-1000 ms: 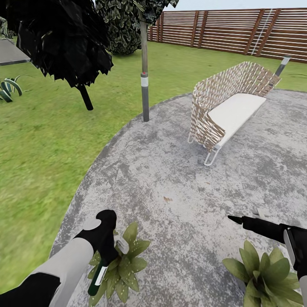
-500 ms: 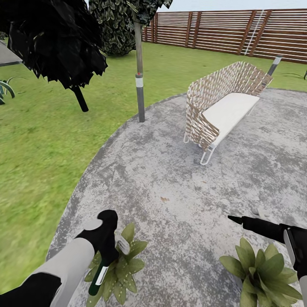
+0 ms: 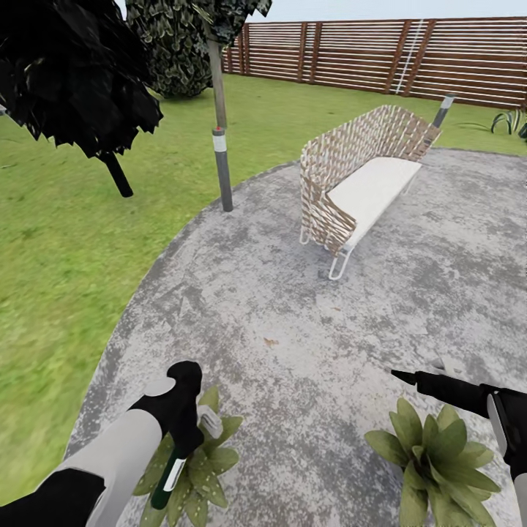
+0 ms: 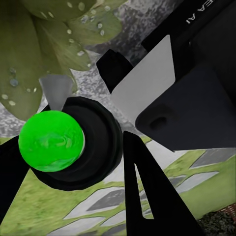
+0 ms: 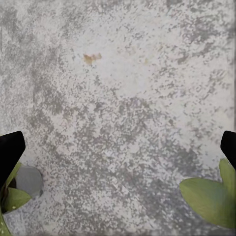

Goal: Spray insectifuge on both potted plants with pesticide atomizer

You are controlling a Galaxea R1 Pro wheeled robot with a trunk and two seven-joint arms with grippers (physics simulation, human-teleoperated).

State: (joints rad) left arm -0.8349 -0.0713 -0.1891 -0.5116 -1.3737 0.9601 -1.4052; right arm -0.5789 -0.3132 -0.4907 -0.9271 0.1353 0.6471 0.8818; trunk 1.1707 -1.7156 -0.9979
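My left gripper (image 3: pixel 184 433) is shut on the pesticide atomizer (image 3: pixel 170 474), gripping its neck. The pale nozzle head (image 3: pixel 211 422) points right and the green-and-white body hangs down. It hovers over the left potted plant (image 3: pixel 196 472), a low rosette of broad leaves. In the left wrist view the atomizer's bright green top (image 4: pixel 51 140) sits between the black fingers (image 4: pixel 143 196), with droplet-speckled leaves (image 4: pixel 29 59) behind it. My right gripper (image 3: pixel 404 378) is open and holds nothing, just above and left of the second potted plant (image 3: pixel 433 455). Leaf tips (image 5: pixel 209 199) edge the right wrist view.
Both plants stand at the near edge of a round grey paved patch (image 3: pixel 329 315) ringed by grass (image 3: pixel 58 256). A wicker bench (image 3: pixel 359 187) stands ahead, a grey post (image 3: pixel 221 168) to its left, dark trees (image 3: pixel 66 73) at far left, a wooden fence (image 3: pixel 380 51) behind.
The whole head view has swung right, so bench, post and both plants sit further left in the picture. Both arms keep their pose and the atomizer stays gripped.
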